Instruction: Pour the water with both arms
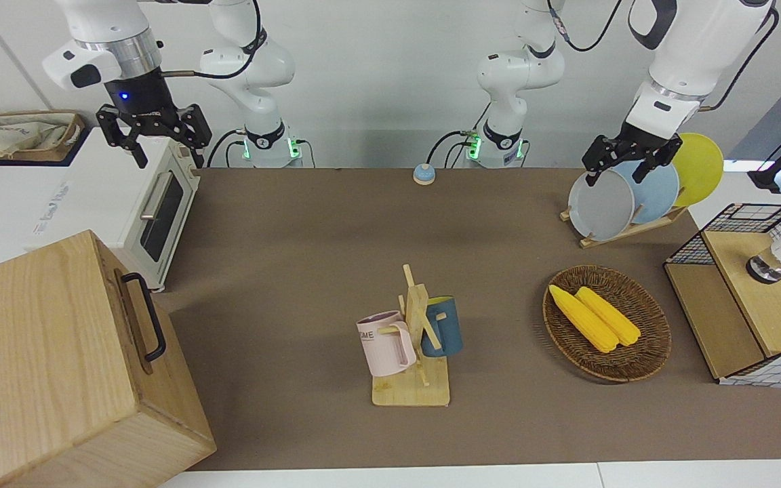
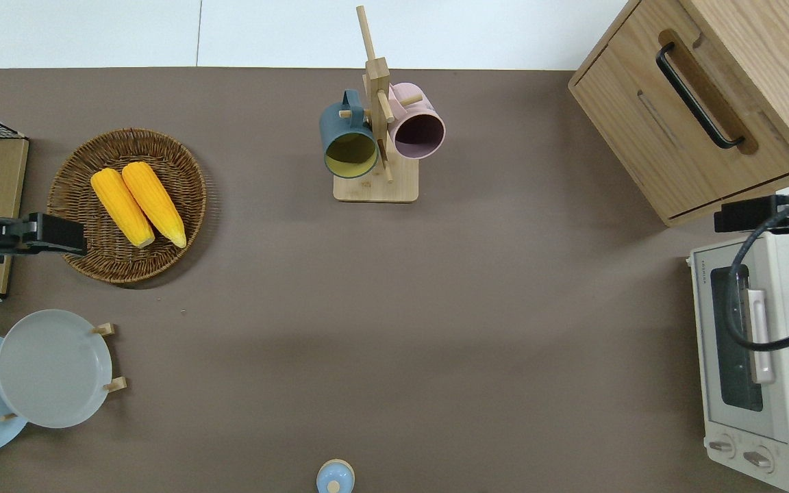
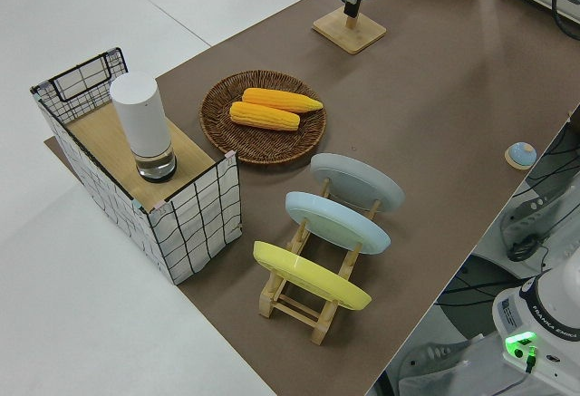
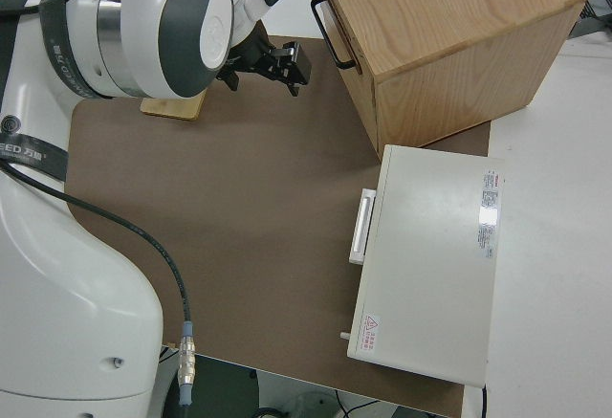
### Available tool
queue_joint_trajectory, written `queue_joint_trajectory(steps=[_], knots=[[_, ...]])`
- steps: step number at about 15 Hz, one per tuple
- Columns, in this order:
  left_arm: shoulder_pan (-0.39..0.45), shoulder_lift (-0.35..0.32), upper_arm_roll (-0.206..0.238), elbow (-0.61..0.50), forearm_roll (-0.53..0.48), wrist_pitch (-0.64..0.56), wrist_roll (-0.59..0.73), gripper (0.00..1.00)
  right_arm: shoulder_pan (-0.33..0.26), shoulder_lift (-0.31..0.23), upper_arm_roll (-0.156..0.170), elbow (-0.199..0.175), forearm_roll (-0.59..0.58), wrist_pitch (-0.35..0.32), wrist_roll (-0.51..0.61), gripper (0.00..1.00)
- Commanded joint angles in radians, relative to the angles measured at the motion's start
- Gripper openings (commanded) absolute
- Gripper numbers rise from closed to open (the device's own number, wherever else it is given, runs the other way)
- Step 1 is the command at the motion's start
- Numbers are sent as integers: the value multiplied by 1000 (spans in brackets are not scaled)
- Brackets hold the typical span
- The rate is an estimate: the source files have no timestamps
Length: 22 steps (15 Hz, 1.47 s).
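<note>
Both white arms hang raised with nothing in their grippers. My left gripper (image 1: 616, 175) is open; in the overhead view (image 2: 59, 236) it is over the edge of the wicker basket. My right gripper (image 1: 169, 157) is open; in the overhead view (image 2: 744, 213) it is over the gap between the wooden cabinet and the toaster oven. A pink mug (image 1: 384, 346) and a blue mug (image 1: 446, 325) hang on a wooden mug rack (image 1: 412, 392) mid-table. A white cylinder vessel (image 3: 142, 124) stands on a wire-sided shelf (image 1: 750, 305) at the left arm's end.
A wicker basket (image 1: 634, 362) holds two corn cobs (image 1: 594, 315). A plate rack (image 1: 607, 203) with grey, blue and yellow plates stands nearer the robots. A toaster oven (image 1: 92, 196) and a wooden cabinet (image 1: 45, 366) fill the right arm's end. A small bell (image 1: 424, 174) sits between the bases.
</note>
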Motion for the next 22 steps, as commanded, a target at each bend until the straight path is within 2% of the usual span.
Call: queue_joint_trajectory(steps=[1, 8, 14, 16, 17, 19, 22], knots=[[0, -7, 7, 7, 12, -20, -17, 1000, -10, 6, 4, 13, 20, -12, -14, 983], [8, -20, 14, 4, 12, -21, -6, 1000, -10, 6, 4, 13, 20, -10, -15, 983], [46, -17, 19, 4, 12, -14, 9, 1000, -8, 6, 13, 11, 44, -4, -15, 983], [69, -12, 25, 4, 15, -11, 61, 1000, -7, 8, 22, 7, 44, 2, -14, 983], [88, -9, 37, 4, 10, -6, 86, 1000, -8, 11, 39, 7, 46, 5, -14, 983], [123, -6, 48, 6, 12, -1, 154, 1000, -8, 20, 50, -5, 44, 38, -12, 983], [198, -3, 56, 6, 6, 22, 247, 1000, -10, 86, 62, -7, 53, 60, -20, 983]])
